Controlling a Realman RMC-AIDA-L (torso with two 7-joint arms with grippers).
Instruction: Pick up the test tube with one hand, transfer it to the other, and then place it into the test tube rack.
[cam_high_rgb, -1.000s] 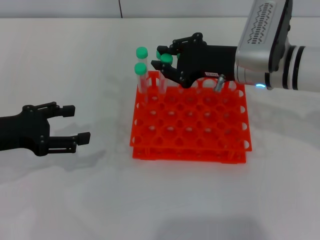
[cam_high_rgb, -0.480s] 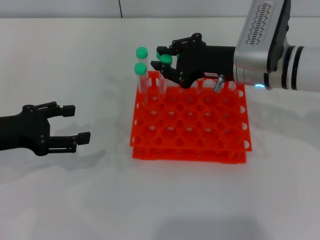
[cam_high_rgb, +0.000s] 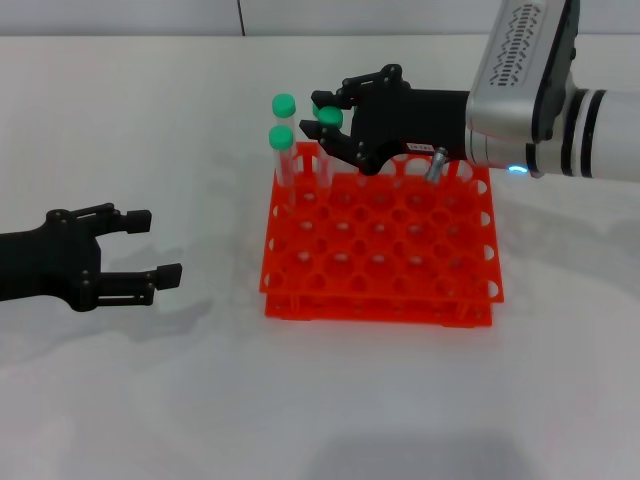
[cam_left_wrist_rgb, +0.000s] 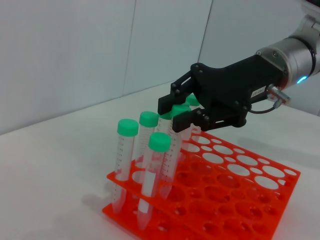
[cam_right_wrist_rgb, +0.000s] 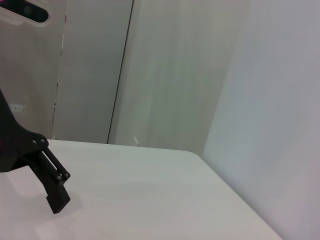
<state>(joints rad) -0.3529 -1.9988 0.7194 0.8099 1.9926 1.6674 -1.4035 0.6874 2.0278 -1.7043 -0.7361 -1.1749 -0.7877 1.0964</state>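
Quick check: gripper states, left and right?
Left gripper: open, empty, away from the rack.
Right gripper: shut on the test tube over the test tube rack.

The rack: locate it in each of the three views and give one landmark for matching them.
Head view: the rack sits centre-right on the table, tubes in its far-left corner, right gripper above them.
Left wrist view: the rack fills the lower right.
Right wrist view: not in it.
Shared landmark: the right gripper around a green cap.
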